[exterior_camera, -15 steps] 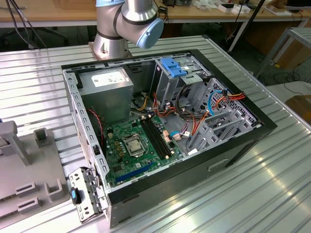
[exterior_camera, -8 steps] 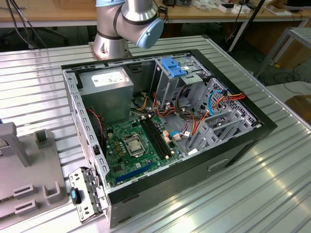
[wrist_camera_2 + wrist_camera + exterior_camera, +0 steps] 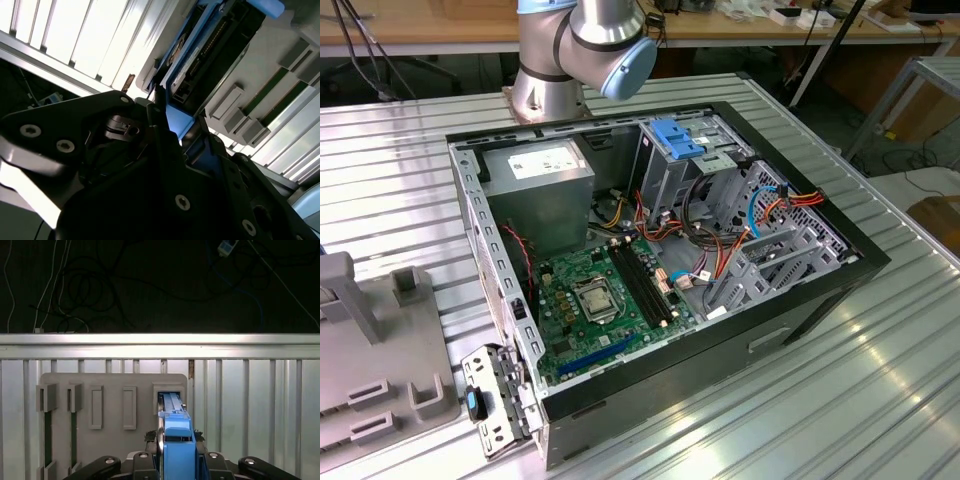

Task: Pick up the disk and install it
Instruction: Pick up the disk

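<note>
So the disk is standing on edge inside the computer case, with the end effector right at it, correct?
No. The first wrist view shows the disk standing on edge in a slot of the grey holder on the slatted table, not inside the computer case. The end effector is right at it, as stated.

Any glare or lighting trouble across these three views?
Exterior view: even light, mild sheen on the ribbed table. Second wrist view: the table's slats glare white, while the gripper is a dark mass before the disk. First wrist view: black background above, bright band along the table's edge.
</note>
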You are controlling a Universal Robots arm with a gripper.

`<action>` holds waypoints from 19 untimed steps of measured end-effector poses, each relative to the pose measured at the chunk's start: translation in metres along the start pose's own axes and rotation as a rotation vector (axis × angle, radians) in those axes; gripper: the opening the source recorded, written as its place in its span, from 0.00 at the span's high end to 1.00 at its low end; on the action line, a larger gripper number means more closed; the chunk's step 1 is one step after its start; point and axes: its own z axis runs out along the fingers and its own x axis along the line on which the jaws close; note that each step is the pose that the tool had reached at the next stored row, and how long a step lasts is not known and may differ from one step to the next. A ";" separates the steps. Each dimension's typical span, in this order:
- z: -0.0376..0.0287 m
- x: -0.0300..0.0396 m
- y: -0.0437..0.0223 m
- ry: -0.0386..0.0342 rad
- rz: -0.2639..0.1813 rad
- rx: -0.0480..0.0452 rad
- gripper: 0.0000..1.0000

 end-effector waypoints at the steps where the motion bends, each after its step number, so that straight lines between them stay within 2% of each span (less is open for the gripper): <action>1: 0.0000 0.0000 0.0000 0.0000 0.000 0.0000 0.63; 9: -0.0010 0.0000 0.0000 -0.0001 0.000 0.0002 0.63; 19: -0.0125 -0.0001 -0.0003 0.0000 0.000 0.0000 0.63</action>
